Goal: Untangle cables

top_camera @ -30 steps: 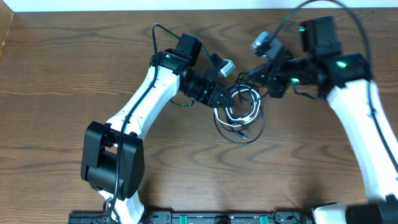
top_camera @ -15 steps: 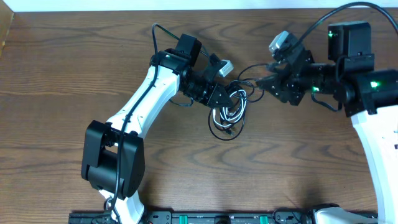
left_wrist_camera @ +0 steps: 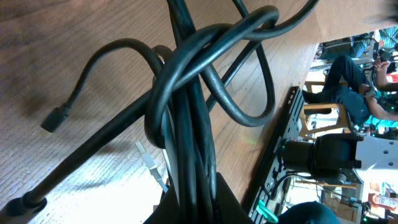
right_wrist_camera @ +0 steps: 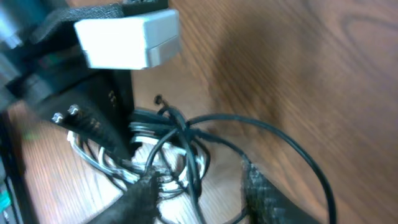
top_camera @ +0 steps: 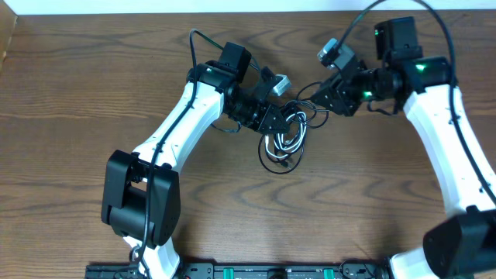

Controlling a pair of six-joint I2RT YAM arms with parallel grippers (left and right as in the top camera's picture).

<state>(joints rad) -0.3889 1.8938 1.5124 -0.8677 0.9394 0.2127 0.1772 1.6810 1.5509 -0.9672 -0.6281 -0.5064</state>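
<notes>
Clamping cables (left_wrist_camera: 186, 124), left claw (top_camera: 275, 122) fully closed.

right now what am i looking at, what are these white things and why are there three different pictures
These are two robot arms, the left arm and the right arm, working at a wooden table. The wide picture looks straight down from above. The other two come from small cameras on each wrist, which is why they look so close and tilted. Between the arms sits a knot of thin cables, black ones with one white. The left end effector, a two-finger claw, is shut on the cables; its wrist picture shows the black strands running into it. The right end effector has its fingers apart at the knot's edge, and I cannot tell if a strand touches them.
</notes>
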